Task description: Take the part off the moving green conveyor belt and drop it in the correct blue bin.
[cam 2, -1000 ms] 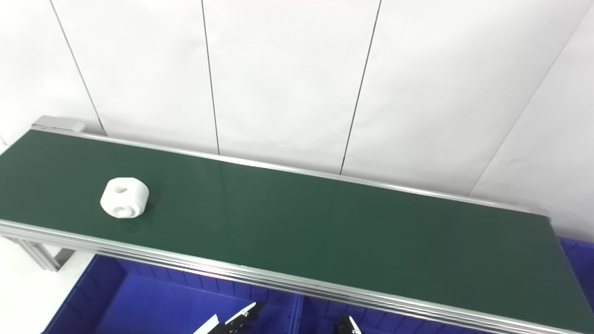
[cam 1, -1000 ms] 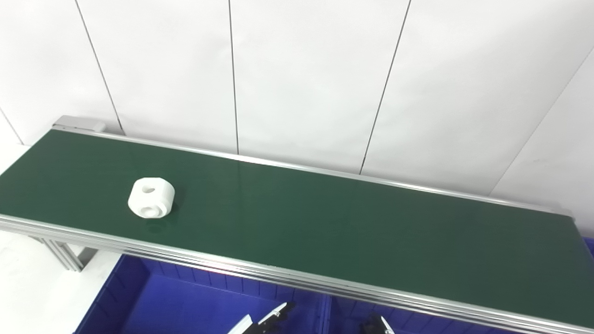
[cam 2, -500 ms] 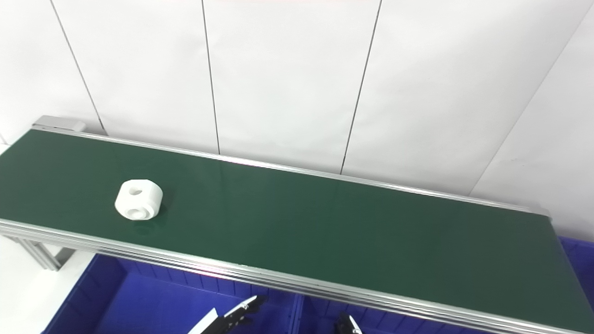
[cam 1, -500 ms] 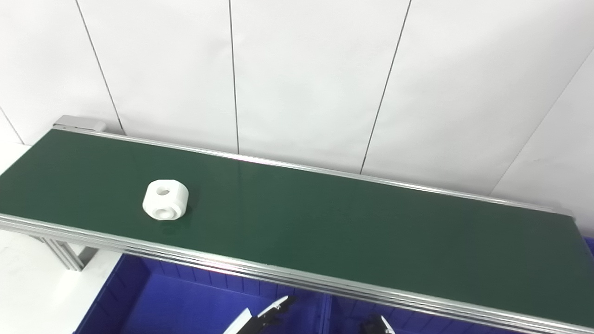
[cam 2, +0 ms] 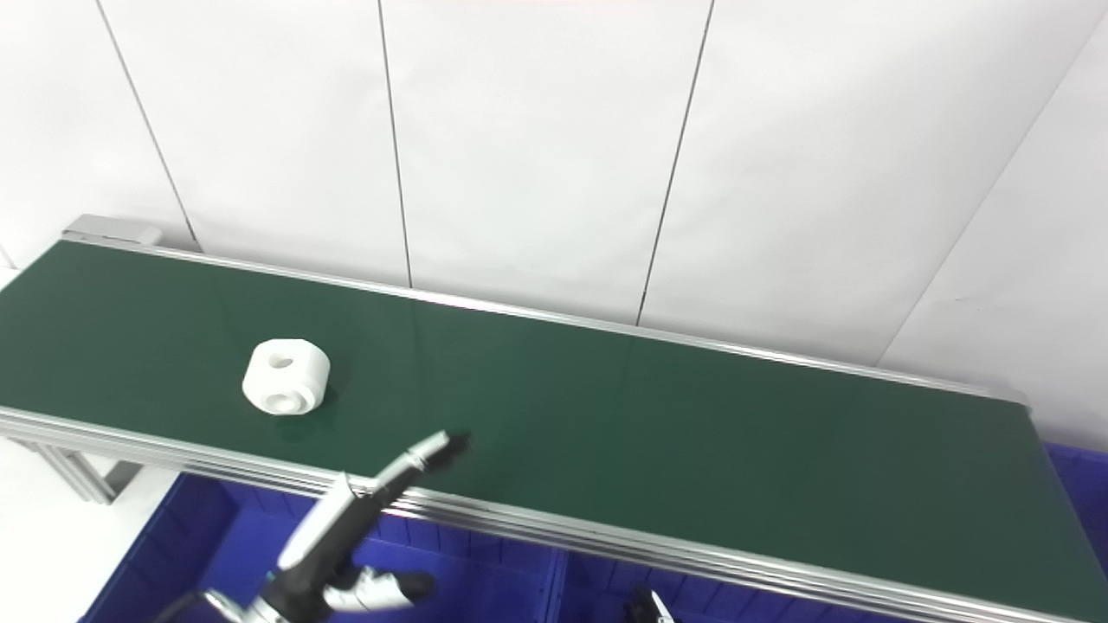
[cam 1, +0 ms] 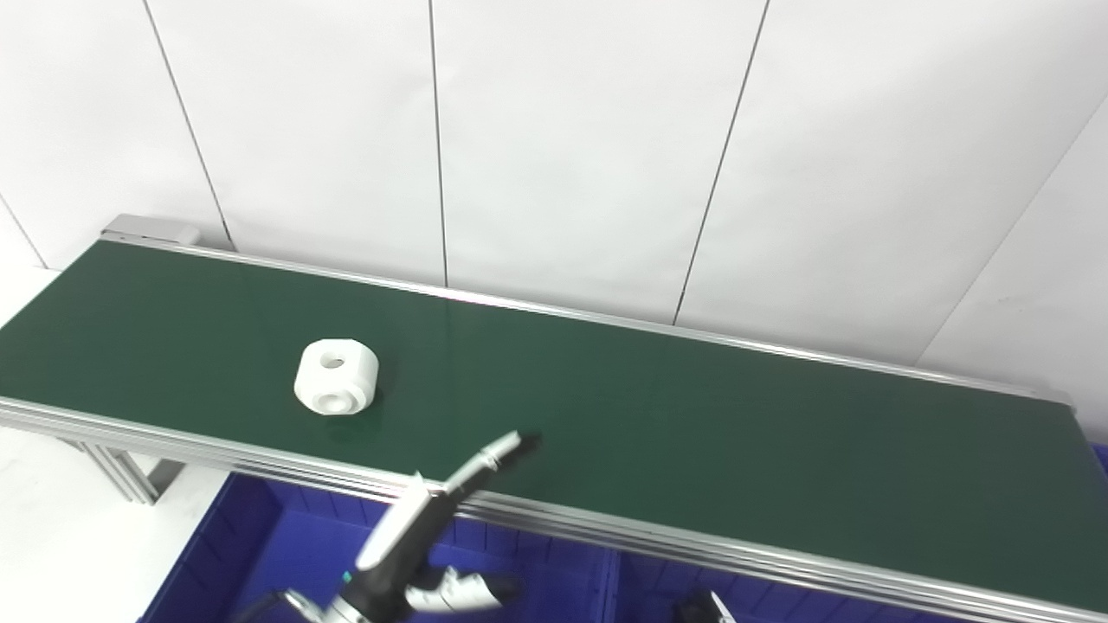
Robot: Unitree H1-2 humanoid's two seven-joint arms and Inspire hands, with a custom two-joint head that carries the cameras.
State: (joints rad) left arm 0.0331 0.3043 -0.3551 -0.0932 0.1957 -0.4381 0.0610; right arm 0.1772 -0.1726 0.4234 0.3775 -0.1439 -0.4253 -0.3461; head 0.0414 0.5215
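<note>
A white round part (cam 1: pixel 336 376) with a hole in its top lies on the green conveyor belt (cam 1: pixel 658 424) towards the left; it also shows in the right eye view (cam 2: pixel 286 376). My left hand (cam 1: pixel 415 545) is open and empty, raised over the belt's near rail, with one finger stretched onto the belt's edge to the right of the part and apart from it. Only the fingertips of my right hand (cam 1: pixel 705 608) show at the bottom edge.
Blue bins (cam 1: pixel 260 562) stand below the belt's near rail (cam 1: pixel 649 541), split by a divider (cam 1: pixel 608 588). Another blue bin corner (cam 2: pixel 1073 476) shows at the far right. A white panelled wall runs behind the belt.
The part has ridden the belt to the right. My left hand has risen from the bottom edge up over the near rail, fingers spread. The right hand has not moved.
</note>
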